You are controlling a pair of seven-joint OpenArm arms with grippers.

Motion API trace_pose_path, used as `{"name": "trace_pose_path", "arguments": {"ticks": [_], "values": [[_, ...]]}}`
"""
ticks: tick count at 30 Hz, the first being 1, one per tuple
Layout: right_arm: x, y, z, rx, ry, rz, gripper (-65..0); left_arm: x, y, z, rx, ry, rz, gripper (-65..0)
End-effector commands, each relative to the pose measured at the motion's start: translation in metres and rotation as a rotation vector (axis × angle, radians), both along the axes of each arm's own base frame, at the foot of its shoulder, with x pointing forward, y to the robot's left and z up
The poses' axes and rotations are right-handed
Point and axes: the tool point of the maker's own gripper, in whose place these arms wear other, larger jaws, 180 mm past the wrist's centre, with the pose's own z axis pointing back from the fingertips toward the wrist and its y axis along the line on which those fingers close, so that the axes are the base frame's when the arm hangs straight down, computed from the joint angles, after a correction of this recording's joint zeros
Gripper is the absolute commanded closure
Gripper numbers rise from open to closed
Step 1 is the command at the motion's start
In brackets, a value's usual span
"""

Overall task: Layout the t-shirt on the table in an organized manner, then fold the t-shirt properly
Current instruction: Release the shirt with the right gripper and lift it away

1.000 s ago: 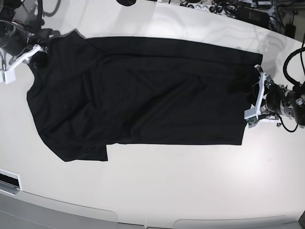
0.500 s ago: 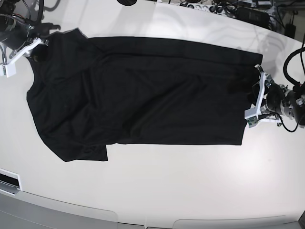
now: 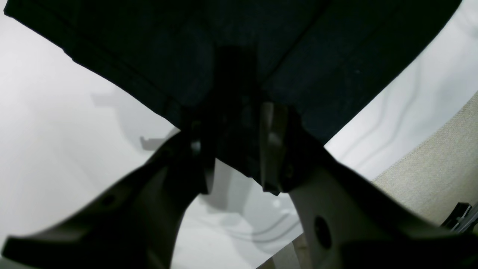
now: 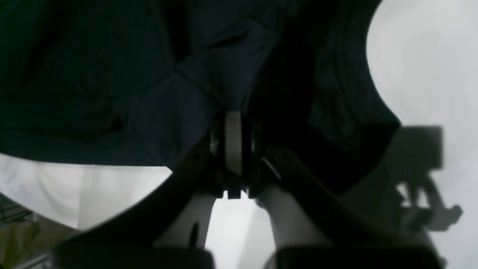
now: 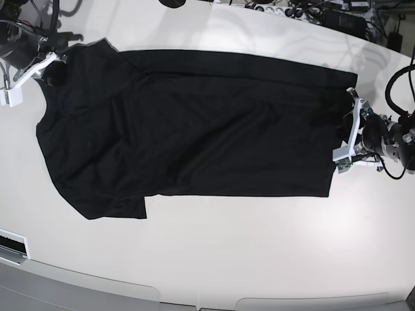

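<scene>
Base view: shirt (image 5: 188,123) spread lengthwise across the table (image 5: 259,246), one sleeve at lower left. Left gripper (image 5: 347,126) at its hem edge; right gripper (image 5: 50,65) at the upper-left corner.

Left wrist: jaws partly apart, hem of shirt (image 3: 239,56) lying between the fingers (image 3: 272,145).

Right wrist: jaws pressed together, pinching bunched shirt (image 4: 149,74) fabric.

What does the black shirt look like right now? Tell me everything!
The shirt is plain black, soft cloth with short sleeves. It lies spread out, mostly flat with a few creases, across the white table. One sleeve sticks out at the lower left in the base view. The right pincer pinches the shirt's top left corner; the left pincer has the opposite edge between its jaws.
</scene>
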Motion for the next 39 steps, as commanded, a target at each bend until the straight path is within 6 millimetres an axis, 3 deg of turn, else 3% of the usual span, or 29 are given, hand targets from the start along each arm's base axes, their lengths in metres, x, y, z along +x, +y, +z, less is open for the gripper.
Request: {"name": "trace_pose_path", "arguments": {"ticks": [1, 3, 5, 16, 20, 25, 26, 28, 39], "values": [[0.0066, -0.0031, 0.0092, -0.011, -0.04, 0.008, -1.4, 0.0092, 0.0058, 0.011, 0.005, -0.03, 0.008, -21.1], [0.0065, -0.0031, 0.0091, -0.01, -0.04, 0.008, -9.6, 0.0092, 0.0058, 0.011, 0.005, -0.03, 0.008, -21.1], [0.0049, -0.0015, 0.0084, -0.025, -0.041, 0.041, 0.0, 0.0093, 0.0058, 0.011, 0.005, -0.03, 0.009, -21.1], [0.0044, -0.0028, 0.0098, -0.021, -0.028, 0.05, 0.0, 0.0092, 0.0058, 0.011, 0.005, -0.03, 0.009, -21.1], [0.0042, -0.0035, 0.0095, -0.019, -0.029, 0.037, -26.0, 0.0093, 0.0058, 0.0111, 0.005, -0.03, 0.008, -21.1], [0.0043, -0.0048, 0.0079, -0.013, -0.026, 0.022, -21.0, 0.0092, 0.0058, 0.011, 0.005, -0.03, 0.008, -21.1], [0.0041, -0.0047, 0.0076, -0.015, -0.028, 0.027, -17.7, 0.0092, 0.0058, 0.011, 0.005, -0.03, 0.008, -21.1], [0.0029, -0.0052, 0.0057, -0.037, -0.029, 0.057, -0.8, 0.0092, 0.0059, 0.011, 0.005, -0.03, 0.009, -21.1], [0.0046, 0.0012, 0.0093, -0.006, -0.049, 0.076, 0.0, 0.0089, 0.0065, 0.0108, 0.009, -0.028, 0.009, -21.1]]}}
